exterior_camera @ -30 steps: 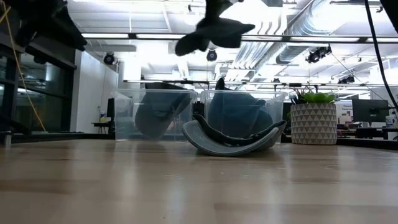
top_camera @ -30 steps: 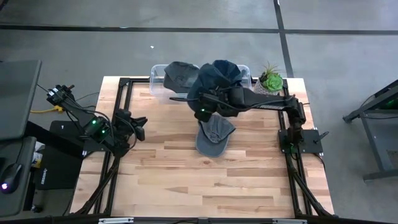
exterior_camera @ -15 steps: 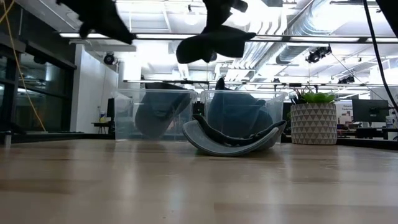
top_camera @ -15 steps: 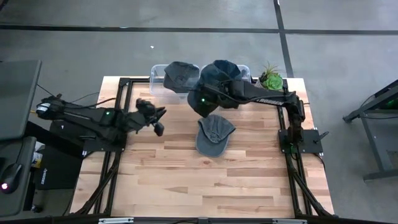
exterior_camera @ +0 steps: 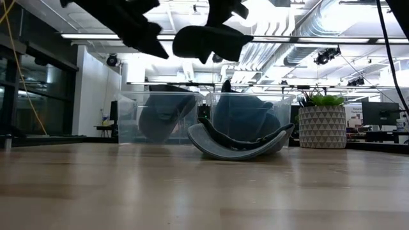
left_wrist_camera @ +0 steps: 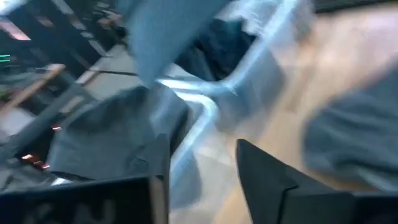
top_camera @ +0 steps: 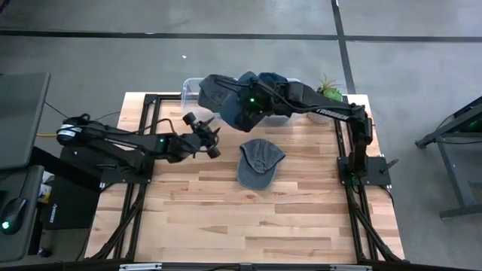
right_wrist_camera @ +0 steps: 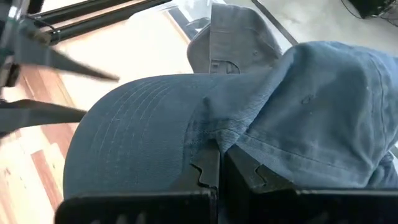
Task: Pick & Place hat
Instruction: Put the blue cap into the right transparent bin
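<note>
High view: the right gripper point(top_camera: 251, 105) is clamped on a blue hat point(top_camera: 242, 114), carrying it above the far clear bin point(top_camera: 190, 96) (not yet dropped). The left gripper point(top_camera: 210, 139), fingers apart and empty, reaches toward the blue hat held by the right gripper.

Four hats in all: a grey hat point(top_camera: 260, 161) at the worktop's point(top_camera: 226, 218) centre, a blue hat point(top_camera: 242, 111) carried above it, and two more inside the two clear bins point(top_camera: 197, 96) at upper centre. One potted plant point(top_camera: 328, 95) stands upper right. Two arms, each with one tool.
</note>
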`<state>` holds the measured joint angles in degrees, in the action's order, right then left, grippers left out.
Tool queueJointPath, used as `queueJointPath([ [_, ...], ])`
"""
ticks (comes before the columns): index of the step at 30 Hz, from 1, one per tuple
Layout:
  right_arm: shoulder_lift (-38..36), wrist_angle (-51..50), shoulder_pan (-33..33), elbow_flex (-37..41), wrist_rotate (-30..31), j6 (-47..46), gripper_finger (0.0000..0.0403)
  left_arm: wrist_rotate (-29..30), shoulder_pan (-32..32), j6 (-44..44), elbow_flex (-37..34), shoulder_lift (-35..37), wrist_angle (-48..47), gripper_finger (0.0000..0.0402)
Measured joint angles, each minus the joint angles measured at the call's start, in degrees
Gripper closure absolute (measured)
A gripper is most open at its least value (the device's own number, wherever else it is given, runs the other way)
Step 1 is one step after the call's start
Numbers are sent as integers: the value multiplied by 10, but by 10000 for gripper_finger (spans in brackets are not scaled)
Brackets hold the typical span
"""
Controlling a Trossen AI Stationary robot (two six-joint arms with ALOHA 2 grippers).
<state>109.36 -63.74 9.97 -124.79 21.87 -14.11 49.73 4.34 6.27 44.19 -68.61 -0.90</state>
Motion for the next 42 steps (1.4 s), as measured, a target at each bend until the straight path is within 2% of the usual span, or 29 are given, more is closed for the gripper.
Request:
queueJointPath([
  [4, -4, 2, 7, 0, -14, 6, 402, 47, 1, 60, 0, -21, 52, 236],
  [9, -5, 1, 13, 0, -36, 11, 402, 66, 2, 178, 0, -37, 88, 206],
  [16, -5, 6, 13, 0, -41, 20, 402, 79, 1, 286, 0, -41, 153, 195],
  [23, -5, 10, 13, 0, -59, 26, 403, 78, 1, 359, 0, -41, 223, 195],
  [30, -5, 11, 13, 0, -98, 41, 403, 44, 1, 391, 0, -41, 238, 195],
  [36, -5, 13, 13, 0, -126, 57, 403, -8, 1, 418, 0, -41, 235, 195],
  [42, -5, 23, 13, 0, -198, 87, 403, -66, -18, 422, 0, -41, 235, 195],
])
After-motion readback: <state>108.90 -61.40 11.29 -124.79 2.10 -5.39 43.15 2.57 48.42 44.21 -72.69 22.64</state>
